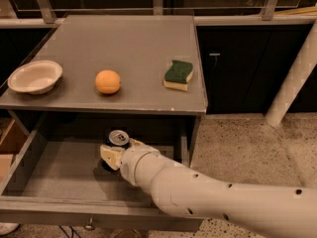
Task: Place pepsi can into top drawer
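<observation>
The gripper (115, 151) was down inside the open top drawer (57, 168), clamped on the upright pepsi can (118, 138). An orange (107, 81) sat on the tabletop (133, 46) above.

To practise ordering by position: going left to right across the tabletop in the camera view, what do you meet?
white bowl → orange → sponge. Below them, the gripper holds the pepsi can inside the top drawer.
</observation>
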You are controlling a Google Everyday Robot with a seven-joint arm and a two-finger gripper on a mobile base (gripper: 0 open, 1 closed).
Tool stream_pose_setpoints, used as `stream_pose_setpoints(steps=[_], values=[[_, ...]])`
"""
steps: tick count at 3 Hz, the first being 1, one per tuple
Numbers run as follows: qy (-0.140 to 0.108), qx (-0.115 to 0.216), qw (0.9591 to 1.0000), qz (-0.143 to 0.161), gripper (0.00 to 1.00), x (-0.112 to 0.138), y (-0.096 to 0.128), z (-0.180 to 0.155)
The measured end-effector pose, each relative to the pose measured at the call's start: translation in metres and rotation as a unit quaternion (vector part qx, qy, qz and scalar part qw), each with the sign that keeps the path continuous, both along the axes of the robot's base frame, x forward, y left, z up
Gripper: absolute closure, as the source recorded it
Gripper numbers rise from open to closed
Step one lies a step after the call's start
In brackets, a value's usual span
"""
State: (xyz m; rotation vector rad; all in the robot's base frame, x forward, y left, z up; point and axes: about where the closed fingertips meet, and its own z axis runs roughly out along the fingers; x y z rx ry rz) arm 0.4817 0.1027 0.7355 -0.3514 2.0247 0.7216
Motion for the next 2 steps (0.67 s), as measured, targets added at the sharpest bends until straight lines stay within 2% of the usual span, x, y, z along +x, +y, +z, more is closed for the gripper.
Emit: stream_pose_setpoints(steps=[1,2], values=[[0.001,-0.021,0.9997,-0.01,1.0,-0.004,0.002,-0.012],[-0.002,-0.059,0.9979,-0.025,1.0,0.001,0.008,-0.03]])
